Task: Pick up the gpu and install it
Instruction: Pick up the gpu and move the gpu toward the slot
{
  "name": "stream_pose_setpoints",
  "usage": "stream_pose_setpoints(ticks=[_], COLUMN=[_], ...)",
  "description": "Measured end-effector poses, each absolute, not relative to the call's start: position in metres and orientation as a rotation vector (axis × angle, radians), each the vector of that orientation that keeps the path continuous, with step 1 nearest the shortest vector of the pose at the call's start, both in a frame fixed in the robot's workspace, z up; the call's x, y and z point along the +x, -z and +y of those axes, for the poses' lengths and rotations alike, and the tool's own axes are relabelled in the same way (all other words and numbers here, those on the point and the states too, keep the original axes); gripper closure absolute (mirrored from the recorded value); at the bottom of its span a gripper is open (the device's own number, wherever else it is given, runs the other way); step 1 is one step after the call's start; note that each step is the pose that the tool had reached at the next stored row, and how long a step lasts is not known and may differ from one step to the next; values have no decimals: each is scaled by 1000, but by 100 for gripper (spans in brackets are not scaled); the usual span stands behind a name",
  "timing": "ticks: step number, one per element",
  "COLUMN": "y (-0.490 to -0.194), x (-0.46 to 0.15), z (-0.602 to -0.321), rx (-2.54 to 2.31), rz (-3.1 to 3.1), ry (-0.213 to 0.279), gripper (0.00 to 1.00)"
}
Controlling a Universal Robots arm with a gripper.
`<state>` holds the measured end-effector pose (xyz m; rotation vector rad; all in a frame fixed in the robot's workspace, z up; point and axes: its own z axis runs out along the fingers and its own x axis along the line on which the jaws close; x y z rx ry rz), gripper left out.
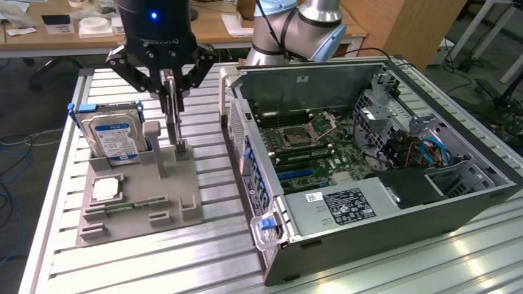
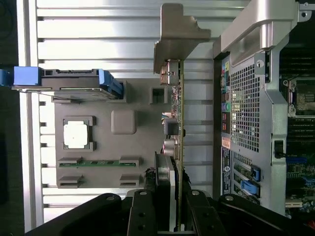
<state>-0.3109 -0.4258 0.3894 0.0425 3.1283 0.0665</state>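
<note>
The black gripper [image 1: 170,86] clamps the thin, flat gpu [image 1: 174,125] by its top edge, the card standing upright on the matte grey moulded holder [image 1: 139,205] beside the open metal computer case [image 1: 392,208].

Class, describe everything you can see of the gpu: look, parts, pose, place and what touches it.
The gpu is a thin flat circuit card, greenish-brown with small components on one face and a silvery metal bracket at one end. It stands upright over the grey holder tray, beside the hard drive and, in the exterior view, left of the open computer case. The gripper is closed on its upper part; whether its lower end sits in the holder's slot cannot be told.
</note>
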Motion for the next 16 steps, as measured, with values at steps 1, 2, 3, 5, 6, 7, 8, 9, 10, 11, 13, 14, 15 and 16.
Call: stream_pose_setpoints(ticks=[1,2,3,5,6,7,8,9,10,11,13,14,15,16], y=[-391,-393,-395,-395,-395,-395,-395,-395,-395,-395,-399,-409,-411,-411], x=[-311,-311,-311,-311,-311,-311,-311,-311,-311,-311,-311,-311,-311,-311], z=[-426,-426,-426,-426,-426,-426,-426,-426,-426,-426,-426,-426,-426,-426], rx=[42,43,42,42,43,43,43,42,43,43,43,43,43,43], rz=[3128,3128,3128,3128,3128,3128,3128,3128,3128,3128,3128,3129,3129,3129], ry=[-68,-69,-70,-72,-72,-72,-72,-72,-72,-72,-76,-78,-79,-79], gripper=[72,72,72,72,72,72,72,72,72,72,72,72,72,72])
